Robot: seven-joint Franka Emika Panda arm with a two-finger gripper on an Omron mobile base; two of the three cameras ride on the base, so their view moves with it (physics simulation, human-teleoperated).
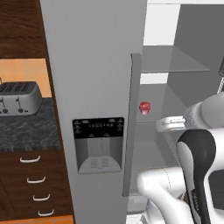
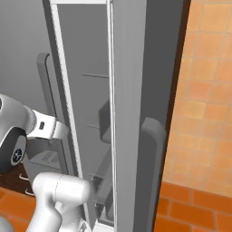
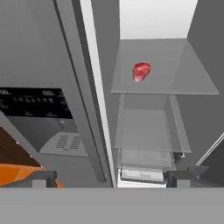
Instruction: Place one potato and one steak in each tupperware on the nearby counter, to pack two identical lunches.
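I am facing an open fridge [image 1: 100,87], and as far as these pictures go the packing is not begun: nothing is in my grip, and the trays and potatoes are not among what I am looking at. One steak [image 3: 141,71] is lying on a glass shelf [image 3: 192,83] inside the fridge, a small red slab sitting towards the front left part of that shelf. To the left, a silver toaster [image 1: 18,97] is standing on the dark speckled counter [image 1: 30,131] above the brown drawers.

My gripper [image 3: 111,177] is standing wide open, fingers spread far apart, holding nothing. The steak is lying well ahead of me and higher up, a little right of the line between my fingertips, with the fridge door's edge just to my left. I am judging that I am needing to reach forward and up into the compartment, clear of that door edge, before I am closing on the steak; everything else of the two lunches is left to do
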